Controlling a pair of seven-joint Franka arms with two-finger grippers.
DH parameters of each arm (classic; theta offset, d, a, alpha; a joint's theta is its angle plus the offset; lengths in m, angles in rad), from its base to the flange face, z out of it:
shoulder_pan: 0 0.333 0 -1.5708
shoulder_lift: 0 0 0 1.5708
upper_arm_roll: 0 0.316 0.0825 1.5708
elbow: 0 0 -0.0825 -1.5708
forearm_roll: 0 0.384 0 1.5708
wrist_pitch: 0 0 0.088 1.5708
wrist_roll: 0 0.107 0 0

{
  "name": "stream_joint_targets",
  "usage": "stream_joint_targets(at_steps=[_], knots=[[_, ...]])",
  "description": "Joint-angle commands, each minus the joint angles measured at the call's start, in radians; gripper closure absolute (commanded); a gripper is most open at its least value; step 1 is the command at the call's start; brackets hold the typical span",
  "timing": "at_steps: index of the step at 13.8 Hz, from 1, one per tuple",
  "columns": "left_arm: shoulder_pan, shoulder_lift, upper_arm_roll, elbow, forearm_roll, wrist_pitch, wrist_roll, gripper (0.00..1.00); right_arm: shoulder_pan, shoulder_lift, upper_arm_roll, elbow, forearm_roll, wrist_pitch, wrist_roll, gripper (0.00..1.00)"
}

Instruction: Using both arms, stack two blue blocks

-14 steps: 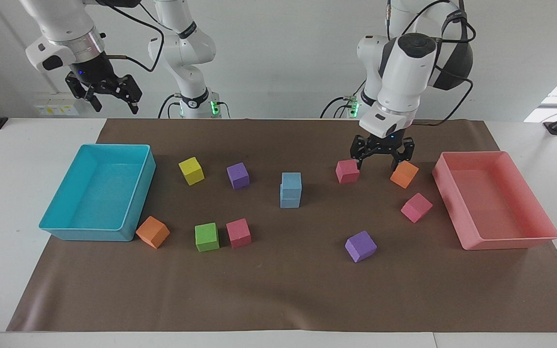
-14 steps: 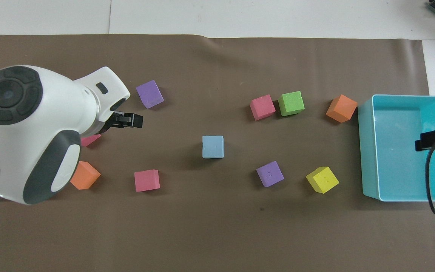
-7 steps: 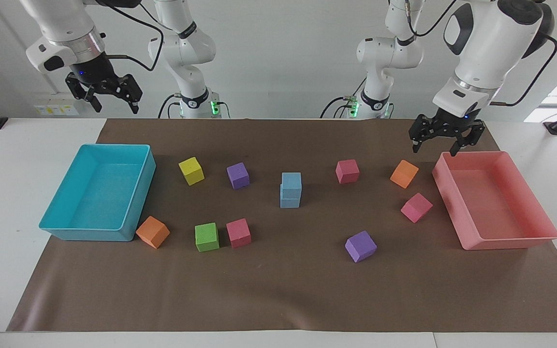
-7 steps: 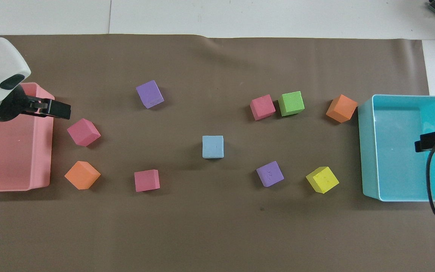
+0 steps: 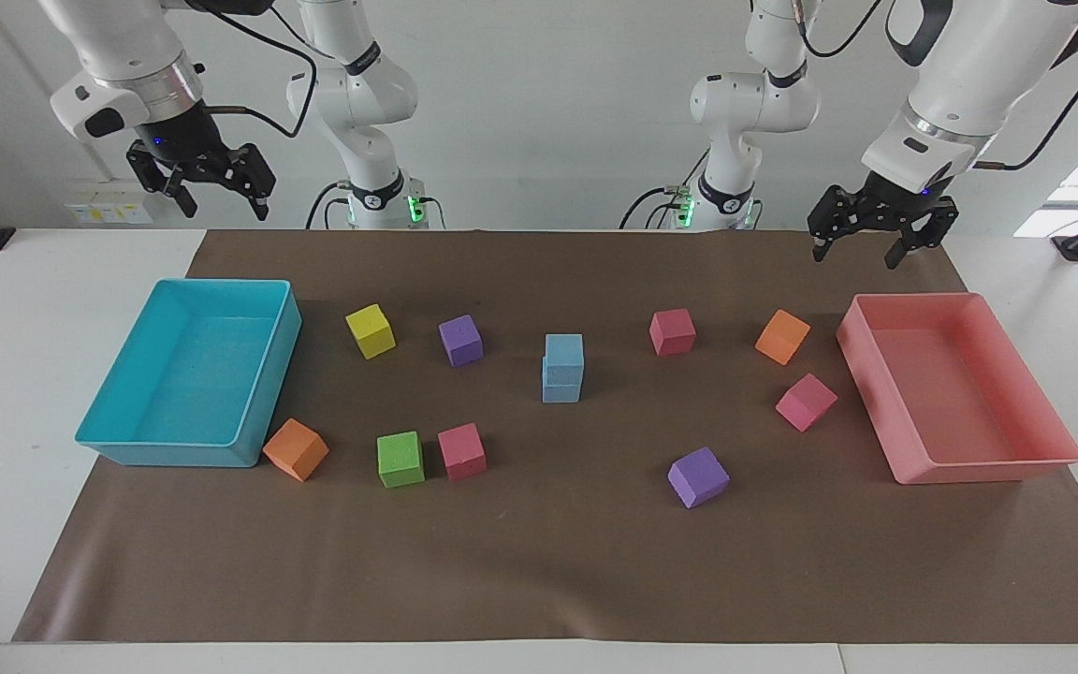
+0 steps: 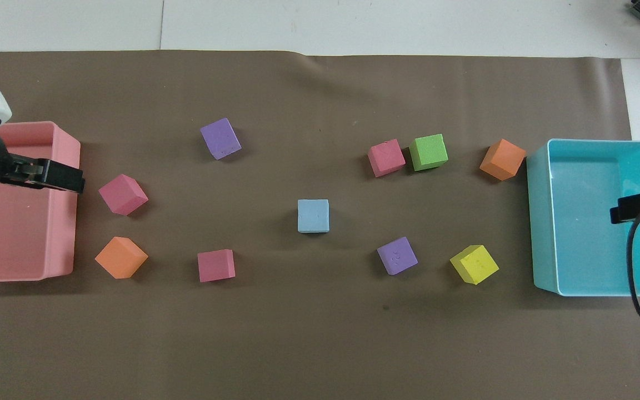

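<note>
The two blue blocks stand stacked in the middle of the mat, the upper one (image 5: 564,352) on the lower one (image 5: 560,387), slightly offset. In the overhead view only the top block (image 6: 313,215) shows. My left gripper (image 5: 862,248) is open, empty and raised, over the pink tray's inner rim; it also shows in the overhead view (image 6: 70,179). My right gripper (image 5: 225,208) is open, empty and held high over the turquoise tray, where the arm waits; it also shows in the overhead view (image 6: 625,210).
A pink tray (image 5: 988,468) lies at the left arm's end and a turquoise tray (image 5: 165,454) at the right arm's end. Pink, orange, purple, green and yellow cubes are scattered around the stack, such as a purple cube (image 5: 698,476) and a pink cube (image 5: 672,331).
My left gripper has risen from between the pink and orange cubes and swung toward its own end of the table, over the pink tray. The right arm and the stack have not moved.
</note>
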Motion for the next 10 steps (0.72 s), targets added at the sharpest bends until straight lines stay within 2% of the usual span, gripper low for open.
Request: stream_joint_targets(at_steps=[1,10], knots=[[0.002,-0.014,-0.005,-0.003,-0.001,-0.042,0.004,0.0,-0.011,-0.018,0.008,-0.021,-0.005,0.025,-0.024,0.0],[0.015,-0.015,-0.003,-0.008,0.0,-0.024,-0.004,0.0,-0.011,-0.018,0.008,-0.021,-0.005,0.025,-0.024,0.0]])
